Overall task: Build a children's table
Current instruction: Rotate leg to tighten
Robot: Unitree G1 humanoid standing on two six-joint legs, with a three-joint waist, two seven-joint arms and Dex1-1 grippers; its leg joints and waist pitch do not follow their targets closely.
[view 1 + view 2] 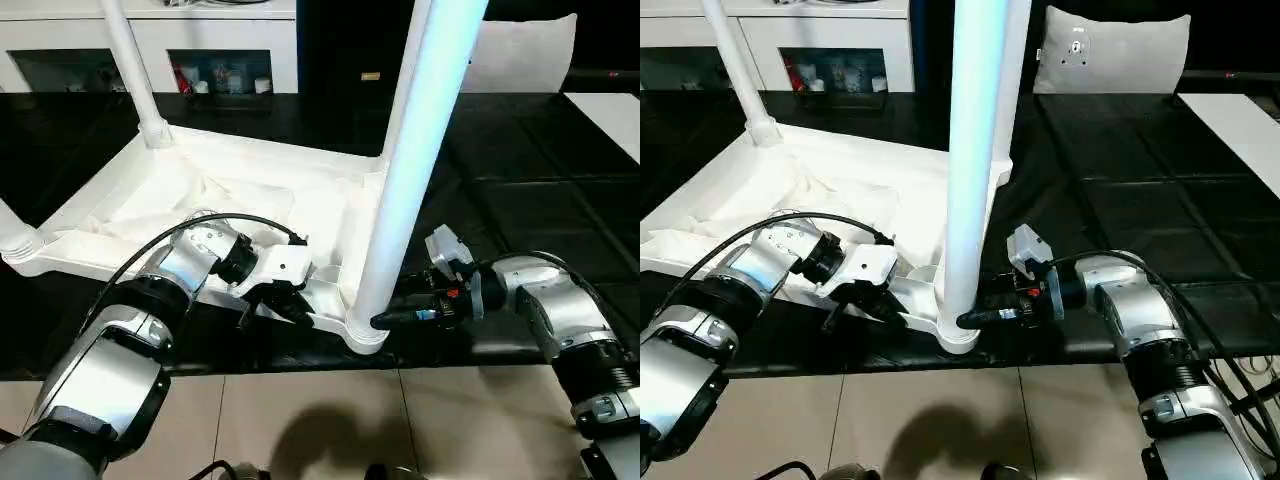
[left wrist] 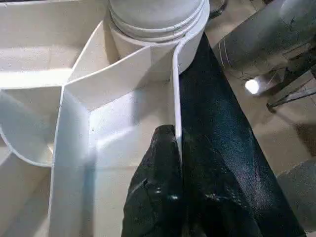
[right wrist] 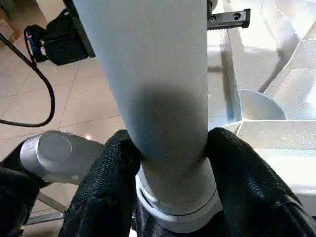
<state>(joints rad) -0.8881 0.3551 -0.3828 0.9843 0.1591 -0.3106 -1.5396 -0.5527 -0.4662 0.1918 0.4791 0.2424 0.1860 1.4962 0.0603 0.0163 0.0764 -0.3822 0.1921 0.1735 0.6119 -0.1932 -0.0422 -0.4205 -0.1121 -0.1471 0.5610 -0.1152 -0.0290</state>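
The children's table lies upside down on a black surface, its white ribbed underside [image 1: 250, 190] facing up. White legs stand in the corner sockets: a near-right leg [image 1: 405, 180], a far-left leg [image 1: 130, 60] and a left one [image 1: 10, 228]. My left gripper [image 1: 290, 305] is shut on the thin front rim [image 2: 176, 98] of the top, just beside the near-right socket. My right gripper [image 1: 385, 320] reaches in from the right. Its black fingers [image 3: 113, 168] press on both sides of the near-right leg [image 3: 158, 74], right above the socket collar.
The table top's front edge lies close to the black surface's near edge, with tiled floor [image 1: 300, 420] below. A white cabinet [image 1: 200, 50] stands behind, with a grey-white pillow [image 1: 1110, 50] at the back right. A white panel [image 1: 610, 115] lies at the far right.
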